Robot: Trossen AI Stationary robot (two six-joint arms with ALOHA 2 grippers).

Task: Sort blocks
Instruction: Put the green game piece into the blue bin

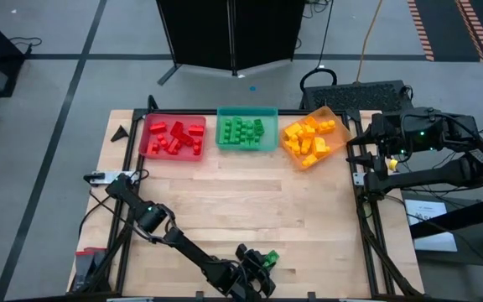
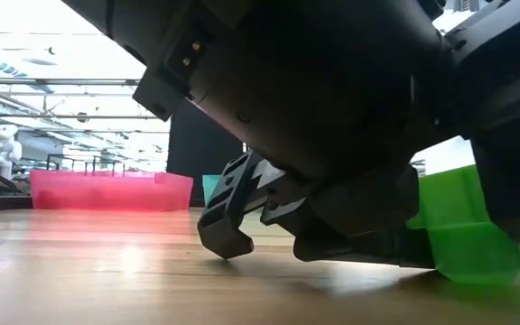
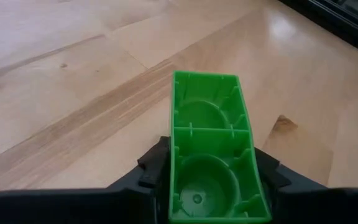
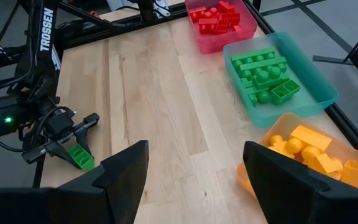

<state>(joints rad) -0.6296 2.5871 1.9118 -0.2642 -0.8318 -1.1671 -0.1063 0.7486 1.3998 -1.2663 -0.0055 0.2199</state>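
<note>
The green block sits between the jaws of the left gripper at the near edge of the table, well apart from the three trays along the far side. The left wrist view shows its hollow underside, two round sockets inside thin walls, with a dark finger pressed to each long side; the jaws are pinching the block. In the low view its lower edge seems to touch the wood, though the arm's bulk hides most of it.

As a hollow moulded plastic brick it should be very light and stiff, with smooth, rather slippery walls. The flat long sides are the sensible place to hold it, as here, low enough that it cannot pivot; squeezed across the open rim, the thin walls might flex a little. It should take a short drop without harm.

The other blocks already lie sorted: red ones in the red tray, green ones in the teal tray, yellow ones in the orange tray.

The right gripper waits off the table's right edge, jaws spread and holding nothing.

The one legible marking is "TROSSEN" in white letters down the left arm, in the right wrist view.
</note>
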